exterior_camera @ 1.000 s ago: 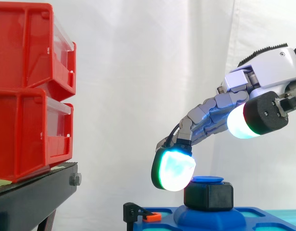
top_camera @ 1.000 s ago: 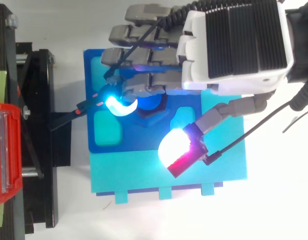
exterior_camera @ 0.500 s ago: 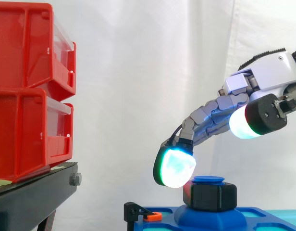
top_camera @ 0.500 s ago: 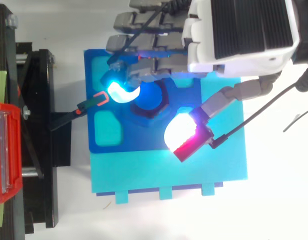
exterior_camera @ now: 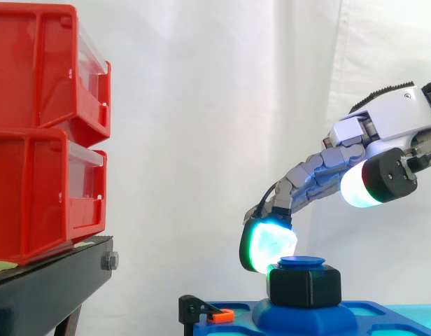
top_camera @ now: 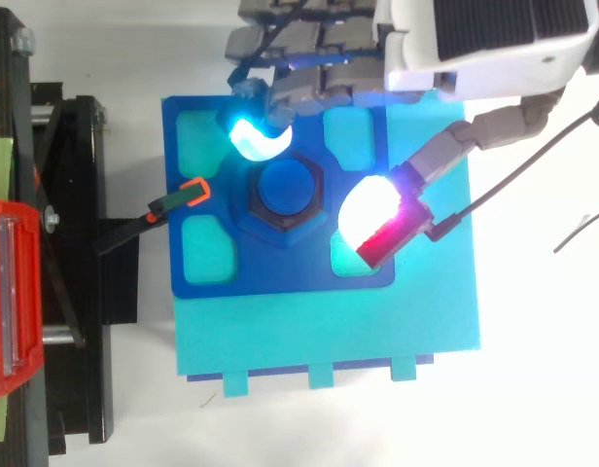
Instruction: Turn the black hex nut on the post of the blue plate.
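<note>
We see the black hex nut (exterior_camera: pixel 304 287) seated on the post (top_camera: pixel 285 187) at the middle of the blue plate (top_camera: pixel 280 274). The hand (exterior_camera: pixel 320 175) hangs over it, spread wide and gripping nothing. One cyan fingertip (exterior_camera: pixel 268 245) sits just beside the nut's top corner, and the thumb pad (top_camera: pixel 369 206) is raised clear.

The black hex nut (exterior_camera: pixel 304 287), matte and thick-walled, sits level on the round blue post (top_camera: pixel 285 187) at the middle of the square blue plate (top_camera: pixel 280 272). The post's flat cap stands just above the nut's top. Beneath the nut the plate swells into a low dome, with lighter cyan pockets toward its corners.
</note>
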You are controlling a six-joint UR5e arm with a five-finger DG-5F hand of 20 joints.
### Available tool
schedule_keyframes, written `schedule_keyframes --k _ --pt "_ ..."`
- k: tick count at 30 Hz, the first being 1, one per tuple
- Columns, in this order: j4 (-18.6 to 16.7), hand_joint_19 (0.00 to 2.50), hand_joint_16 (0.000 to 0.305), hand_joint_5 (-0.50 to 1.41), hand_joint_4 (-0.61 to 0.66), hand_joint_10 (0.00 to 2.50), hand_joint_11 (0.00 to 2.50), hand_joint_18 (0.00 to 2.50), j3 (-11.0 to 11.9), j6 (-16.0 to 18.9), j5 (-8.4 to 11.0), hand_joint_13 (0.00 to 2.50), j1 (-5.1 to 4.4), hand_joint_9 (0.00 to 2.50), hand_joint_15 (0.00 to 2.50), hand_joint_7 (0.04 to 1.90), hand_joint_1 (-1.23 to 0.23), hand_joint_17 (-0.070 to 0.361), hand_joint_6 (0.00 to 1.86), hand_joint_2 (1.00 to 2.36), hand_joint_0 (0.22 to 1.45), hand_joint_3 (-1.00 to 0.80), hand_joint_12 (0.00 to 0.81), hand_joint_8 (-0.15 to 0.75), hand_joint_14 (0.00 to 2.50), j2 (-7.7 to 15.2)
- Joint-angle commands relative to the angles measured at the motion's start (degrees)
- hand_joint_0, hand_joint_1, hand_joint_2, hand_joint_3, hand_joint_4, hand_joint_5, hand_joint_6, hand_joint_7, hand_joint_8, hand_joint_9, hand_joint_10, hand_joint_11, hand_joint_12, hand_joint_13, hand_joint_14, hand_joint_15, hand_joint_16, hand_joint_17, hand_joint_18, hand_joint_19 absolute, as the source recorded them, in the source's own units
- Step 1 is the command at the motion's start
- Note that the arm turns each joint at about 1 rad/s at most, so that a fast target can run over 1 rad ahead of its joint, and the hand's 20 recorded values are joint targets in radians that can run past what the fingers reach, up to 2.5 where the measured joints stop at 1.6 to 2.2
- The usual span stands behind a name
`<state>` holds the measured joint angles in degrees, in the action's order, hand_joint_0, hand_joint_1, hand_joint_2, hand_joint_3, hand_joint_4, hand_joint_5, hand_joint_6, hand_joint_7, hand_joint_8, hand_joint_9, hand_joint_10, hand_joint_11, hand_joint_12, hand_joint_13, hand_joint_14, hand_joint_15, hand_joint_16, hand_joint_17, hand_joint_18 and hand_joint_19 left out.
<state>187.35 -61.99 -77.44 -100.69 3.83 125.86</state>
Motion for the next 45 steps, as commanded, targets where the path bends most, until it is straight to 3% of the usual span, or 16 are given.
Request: schedule_keyframes --k 1,10,12,19,25,26,35,45 --pt "-0.1 0.04 0.065 -0.22 0.16 0.0 0.0 0.0 0.0 0.0 -0.82 0.14 0.56 0.16 0.0 0.71 -0.26 0.147 0.5 1.0 0.43 -0.5 0.373 0.216 0.0 0.0" --pt "0.4 0.06 0.069 -0.23 0.16 0.0 0.0 0.0 1.7 0.2 -1.26 0.12 0.65 0.12 0.0 0.72 -0.51 0.156 0.5 1.0 0.38 -0.5 0.385 0.223 0.0 0.0" --pt "0.1 0.06 0.069 -0.23 0.14 0.0 0.0 0.0 3.1 0.4 -1.44 0.11 0.56 0.11 0.0 0.73 -0.55 0.155 0.5 1.0 0.38 -0.5 0.382 0.218 0.0 0.0" --pt "-0.7 0.07 0.067 -0.25 0.12 0.0 0.0 0.0 3.1 0.6 -1.17 0.08 -0.14 0.05 0.02 0.74 -0.62 0.15 0.5 1.0 0.39 -0.5 0.373 0.199 0.0 0.0" --pt "-2.8 0.06 0.064 -0.25 0.12 0.0 0.0 0.0 3.1 0.7 0.32 0.1 -1.63 0.05 0.01 0.77 -0.71 0.144 0.5 1.0 0.41 -0.5 0.366 0.19 0.0 0.9" --pt "-2.6 0.06 0.064 -0.25 0.12 0.0 0.0 0.0 3.7 1.3 0.76 0.11 -2.25 0.05 0.01 0.76 -0.72 0.143 0.5 1.0 0.42 -0.5 0.366 0.188 0.0 1.8" --pt "-3.5 0.08 0.063 -0.25 0.13 0.0 0.0 0.0 3.7 3.2 0.85 0.12 -3.74 0.06 0.02 0.77 -0.71 0.142 0.5 1.0 0.42 -0.5 0.369 0.194 0.0 3.1" --pt "-3.7 0.06 0.061 -0.26 0.12 0.0 0.0 0.0 3.6 3.0 1.81 0.12 -4.18 0.05 0.02 0.77 -0.7 0.137 0.5 1.0 0.44 -0.5 0.361 0.189 0.0 3.2"
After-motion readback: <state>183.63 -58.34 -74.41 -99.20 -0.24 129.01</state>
